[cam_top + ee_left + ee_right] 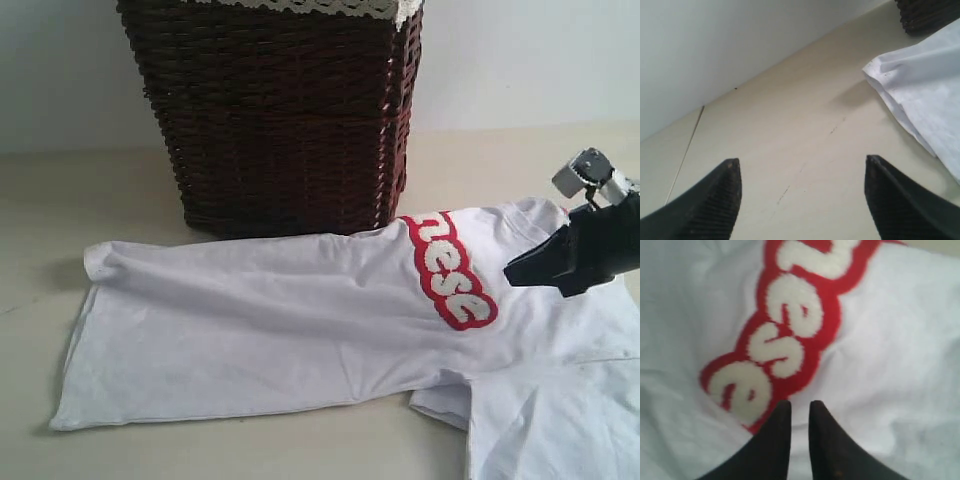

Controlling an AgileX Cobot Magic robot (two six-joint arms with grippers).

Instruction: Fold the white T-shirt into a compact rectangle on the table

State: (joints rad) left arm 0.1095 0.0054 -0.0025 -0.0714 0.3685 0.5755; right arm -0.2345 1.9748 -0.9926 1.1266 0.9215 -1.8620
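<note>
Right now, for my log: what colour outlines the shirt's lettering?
Red, around the lettering; clearest in right wrist view.

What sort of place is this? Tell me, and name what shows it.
Probably an indoor laundry-folding test station: a white T-shirt spread on a pale table, a dark wicker basket with lace trim behind it against a plain wall, and a black robot pincer over the shirt.

Soft, matt white cloth in the white T-shirt (280,320), lightly creased. Fuzzy, towelling-like white pile on its lettering (790,325), edged in flatter red. Rough, dark woven wicker on the basket (290,120), with white lace trim (330,8). Smooth, faintly sheened beige on the table (790,115). Matt black ridged fingers (710,210) on the left gripper (802,160), perhaps rubber or plastic.
</note>
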